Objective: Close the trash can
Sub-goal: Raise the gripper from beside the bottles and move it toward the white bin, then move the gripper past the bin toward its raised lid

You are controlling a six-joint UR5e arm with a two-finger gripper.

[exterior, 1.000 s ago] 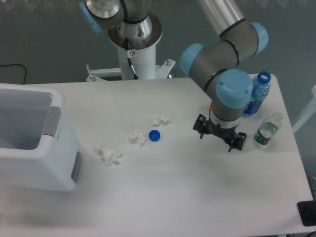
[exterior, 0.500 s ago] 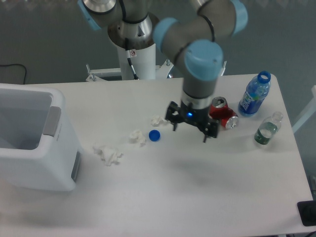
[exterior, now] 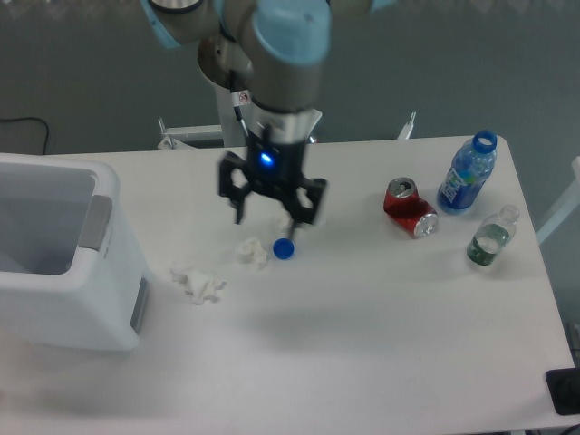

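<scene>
Hanging above the table (exterior: 381, 326) with its two fingers spread apart and nothing between them, the gripper (exterior: 269, 210) points downward over the litter in the middle of the surface. Well off to its left, at the table's left edge, stands the trash can (exterior: 63, 272), a big white boxy bin whose top is open, the pale interior showing and a grey tab (exterior: 95, 222) lying along the rim nearest the gripper. Judged from its look, the bin is hollow rigid plastic: light for its bulk, smooth and somewhat slippery, and apt to slide or tip if pushed sideways, so the lid is better pressed downward than shoved. The grey tab seems the likely spot to act on, though the lid and its hinge cannot be made out. Just below the gripper lie a blue bottle cap (exterior: 284, 248) and a crumpled tissue (exterior: 252, 251); another tissue wad (exterior: 199, 284) sits lower left, nearer the bin. Well to the right are a dented red can (exterior: 408, 207), a blue bottle (exterior: 467, 173) and a clear bottle (exterior: 490, 236). Compared with half a second ago, the gripper has shifted left from a place near the red can to above the cap, and a second ago it was further right again, by the bottles; the bin and litter have not moved.
</scene>
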